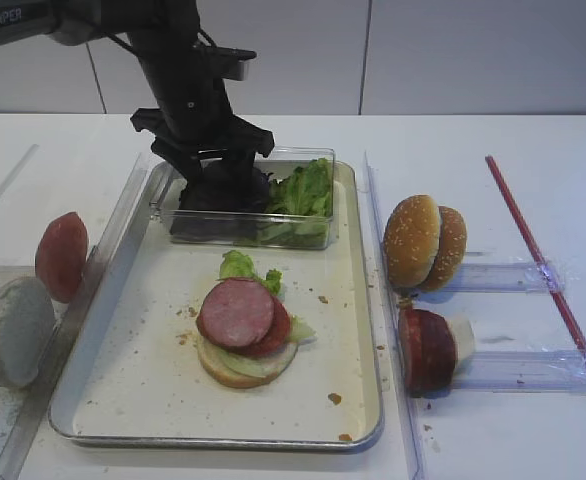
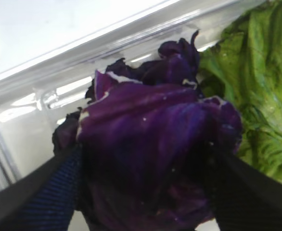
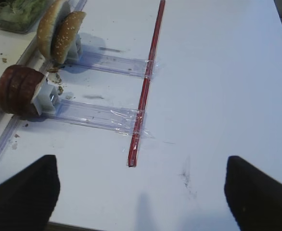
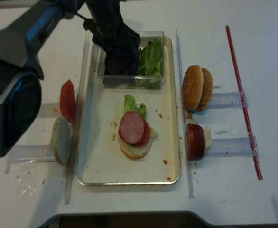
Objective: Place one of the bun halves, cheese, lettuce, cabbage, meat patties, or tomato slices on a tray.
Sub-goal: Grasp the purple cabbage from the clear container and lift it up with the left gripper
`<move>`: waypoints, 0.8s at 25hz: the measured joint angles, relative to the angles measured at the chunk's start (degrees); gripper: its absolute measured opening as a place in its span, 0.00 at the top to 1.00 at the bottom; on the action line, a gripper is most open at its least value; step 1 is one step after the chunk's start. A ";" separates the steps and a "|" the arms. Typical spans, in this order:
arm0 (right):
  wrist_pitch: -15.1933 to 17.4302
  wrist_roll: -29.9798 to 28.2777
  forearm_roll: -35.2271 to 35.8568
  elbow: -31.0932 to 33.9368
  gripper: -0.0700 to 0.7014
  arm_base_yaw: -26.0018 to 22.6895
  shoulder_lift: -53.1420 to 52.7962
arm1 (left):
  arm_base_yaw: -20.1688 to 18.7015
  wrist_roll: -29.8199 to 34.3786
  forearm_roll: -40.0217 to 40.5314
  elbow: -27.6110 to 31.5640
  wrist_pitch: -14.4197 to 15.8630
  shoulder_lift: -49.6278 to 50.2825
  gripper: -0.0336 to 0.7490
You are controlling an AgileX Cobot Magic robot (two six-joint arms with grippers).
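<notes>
left gripper [image 1: 221, 182] is down inside the clear plastic box [image 1: 318, 232] at the far end of the tray [image 1: 368, 330], fingers spread wide either side of the cabbage [image 2: 150, 144]. they straddle the purple leaf, and contact with it can't be confirmed, so probably lining up a pick. lettuce [image 1: 303, 190] sits just beside it in the same box. the box holds the loose leaves together for top-down reach. mid tray there's a half-built stack: bun base, lettuce, meat slices [image 1: 241, 315]. bun halves [image 1: 425, 242] and patties stand on edge in clear holders right of the tray, easy to pinch. right gripper [image 3: 141, 192] hangs above bare table with its fingers parted, nothing in it. white tabletop, crumbs on the tray floor, red strip [image 1: 548, 275] at right, plain pale wall behind.
</notes>
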 joint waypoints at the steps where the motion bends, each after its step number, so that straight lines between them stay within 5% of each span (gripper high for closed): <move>1: 0.00 0.00 0.00 0.00 0.01 0.00 0.00 | 0.00 0.10 -0.07 -0.14 0.00 0.24 0.34; 20: 0.00 0.00 0.00 0.00 0.01 0.00 0.00 | 0.00 0.09 -0.35 -1.09 1.51 0.84 0.81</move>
